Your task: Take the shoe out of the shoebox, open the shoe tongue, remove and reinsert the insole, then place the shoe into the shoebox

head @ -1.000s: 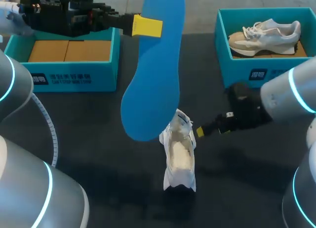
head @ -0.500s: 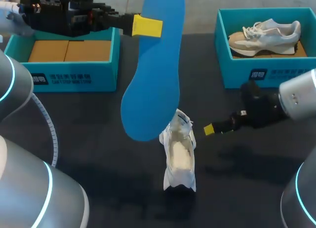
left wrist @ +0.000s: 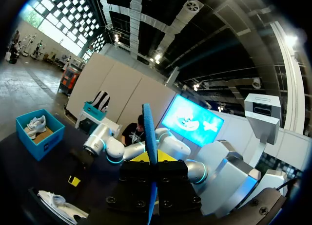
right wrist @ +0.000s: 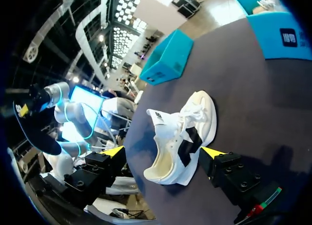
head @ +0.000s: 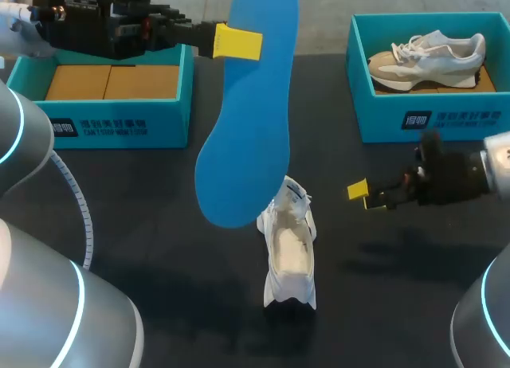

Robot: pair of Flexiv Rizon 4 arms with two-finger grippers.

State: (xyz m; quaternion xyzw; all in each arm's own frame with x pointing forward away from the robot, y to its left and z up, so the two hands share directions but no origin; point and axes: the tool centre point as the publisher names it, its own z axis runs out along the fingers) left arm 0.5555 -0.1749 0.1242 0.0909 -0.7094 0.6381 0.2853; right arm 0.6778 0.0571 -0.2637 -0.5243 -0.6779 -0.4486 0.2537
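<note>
My left gripper (head: 237, 43) is high over the back of the table, shut on a long blue insole (head: 247, 105) that hangs down from it. In the left wrist view the insole (left wrist: 148, 132) stands edge-on between the fingers of that gripper (left wrist: 151, 159). A white shoe (head: 291, 252) stands on the dark table below the insole's lower end, its opening facing up. My right gripper (head: 360, 194) is open, low over the table to the right of the shoe and apart from it. Its wrist view shows the shoe (right wrist: 183, 137) lying ahead of the spread right gripper (right wrist: 163, 152).
A teal shoebox (head: 119, 121) with a cardboard liner stands at the back left. A second teal shoebox (head: 430, 117) at the back right holds a beige and white shoe (head: 430, 57). Bare table lies in front of the white shoe.
My right gripper has drawn back to the right, away from the white shoe, still open. The left arm, the insole and the shoe have not moved.
</note>
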